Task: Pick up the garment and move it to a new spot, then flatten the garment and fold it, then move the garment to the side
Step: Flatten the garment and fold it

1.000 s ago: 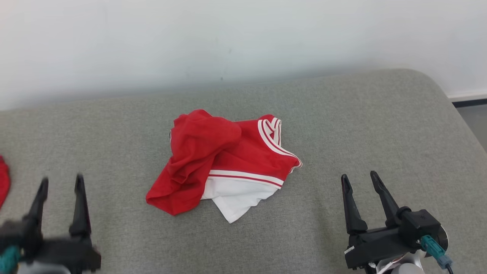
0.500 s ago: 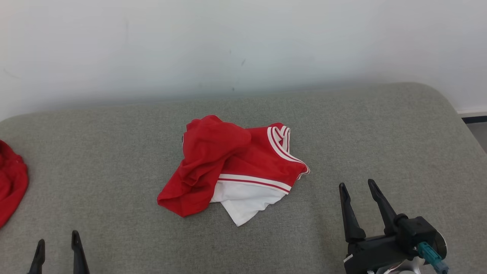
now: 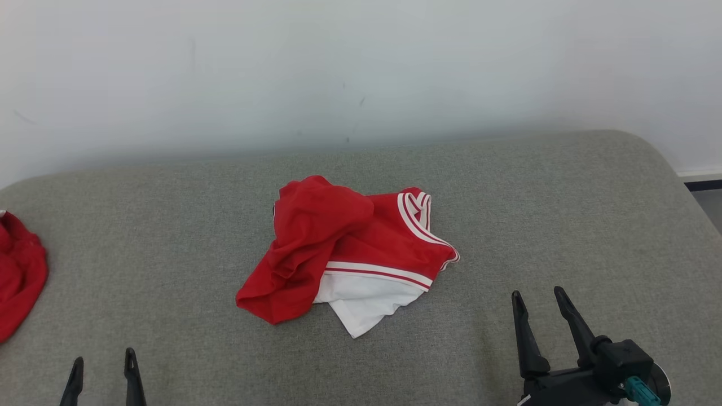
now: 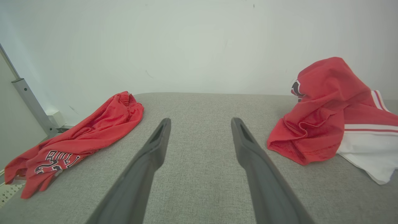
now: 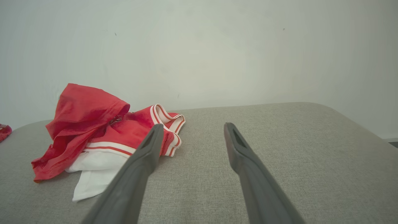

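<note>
As I look down on it, garment [image 3: 344,254] crumpled at mid-table, red mesh bunched on its left over a red panel edged in white stripes, white fabric sticking out nearest me, grey padded table [image 3: 564,214] beneath, left hand [image 3: 104,357] and right hand [image 3: 537,292] both spread, clear of it, another red cloth [image 3: 20,276] at the table's left edge.

Grey fabric bed [image 3: 564,197]: red-and-white garment [image 3: 344,254] lies crumpled at centre; second red garment [image 3: 20,276] draped over left edge, well apart.
</note>
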Motion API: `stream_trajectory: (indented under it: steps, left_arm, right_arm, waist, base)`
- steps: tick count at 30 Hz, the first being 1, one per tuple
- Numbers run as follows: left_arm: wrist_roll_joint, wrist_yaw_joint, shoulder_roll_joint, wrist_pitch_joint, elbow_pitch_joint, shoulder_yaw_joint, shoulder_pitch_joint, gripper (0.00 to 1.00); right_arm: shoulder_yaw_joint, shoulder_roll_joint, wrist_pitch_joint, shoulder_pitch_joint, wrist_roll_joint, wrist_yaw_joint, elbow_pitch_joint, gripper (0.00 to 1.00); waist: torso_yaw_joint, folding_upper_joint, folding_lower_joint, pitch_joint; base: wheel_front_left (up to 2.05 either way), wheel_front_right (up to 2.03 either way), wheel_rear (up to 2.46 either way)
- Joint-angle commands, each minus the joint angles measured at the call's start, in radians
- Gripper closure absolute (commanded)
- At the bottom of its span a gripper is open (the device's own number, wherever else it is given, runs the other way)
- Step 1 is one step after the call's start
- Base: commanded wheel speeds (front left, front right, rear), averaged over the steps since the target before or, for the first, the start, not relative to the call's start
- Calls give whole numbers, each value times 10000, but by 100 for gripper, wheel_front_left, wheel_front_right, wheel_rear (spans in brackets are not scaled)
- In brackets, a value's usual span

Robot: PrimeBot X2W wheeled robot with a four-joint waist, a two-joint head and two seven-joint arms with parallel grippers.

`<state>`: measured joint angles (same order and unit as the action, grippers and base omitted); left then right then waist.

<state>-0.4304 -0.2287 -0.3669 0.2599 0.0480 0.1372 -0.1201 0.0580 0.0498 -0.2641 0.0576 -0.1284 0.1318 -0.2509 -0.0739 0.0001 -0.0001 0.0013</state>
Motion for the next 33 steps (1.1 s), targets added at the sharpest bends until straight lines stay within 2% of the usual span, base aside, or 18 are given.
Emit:
stream_trajectory:
  steps: [1,26,33]
  left_arm:
    - [101,31,12,67,30,32,76,0]
    - [296,155,28,57,259,61,212,0]
    - [405,610,74,-235,350,630,902,0]
  right_arm:
    - [-28,9,10,-37,53,-21,-33,0]
    - [-25,9,0,2,-32,-21,-162,0]
    - [43,11,43,80,-46,-22,-145,0]
  waist:
    - [16,-1,1,10]
    - [24,-1,1,36]
    - [106,-1,1,163]
  base:
    - [0,0,0]
    - [0,0,0]
    - [0,0,0]
